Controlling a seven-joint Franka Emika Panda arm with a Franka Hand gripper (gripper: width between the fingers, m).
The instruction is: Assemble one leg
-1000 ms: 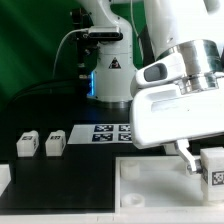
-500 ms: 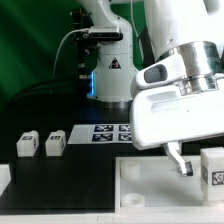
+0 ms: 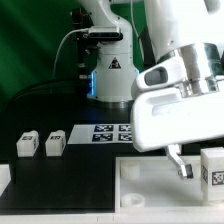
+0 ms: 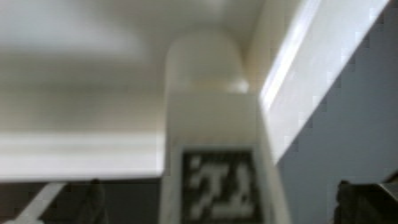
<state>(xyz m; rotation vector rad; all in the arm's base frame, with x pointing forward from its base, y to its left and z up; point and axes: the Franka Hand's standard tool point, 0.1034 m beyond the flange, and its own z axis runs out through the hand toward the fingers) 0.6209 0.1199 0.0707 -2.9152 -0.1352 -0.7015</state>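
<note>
Far-left leg (image 3: 25,145): small white block with a dark tag on its top, at 8 o'clock in the exterior view, on the black table (image 3: 40,110).
Second leg (image 3: 55,143): same block, just beside the first at its 3 o'clock, not touching it.
Marker board (image 3: 100,131): flat and white with tags, near the view's centre.
Panel (image 3: 100,200): large, white, with a raised rim, spanning 4 to 6 o'clock.
Arm (image 3: 180,110): the white wrist housing fills the view from 1 to 4 o'clock, with the hand pointing down over the panel's right end.
Finger (image 3: 182,164): one thin finger hangs below the housing, its tip near the leg at the leg's 9 o'clock, with a gap between them.
Leg (image 3: 212,168): white block at 4 o'clock, cut by the view's edge, with a black-and-white tag on the face towards the camera. In the wrist view it is a long white post with a rounded end and a blurred tag, with white panel around it.
Gripper (image 4: 215,200): spread wide and holding nothing. The dark fingertips (image 4: 54,205) stand well clear on either side of the leg.
</note>
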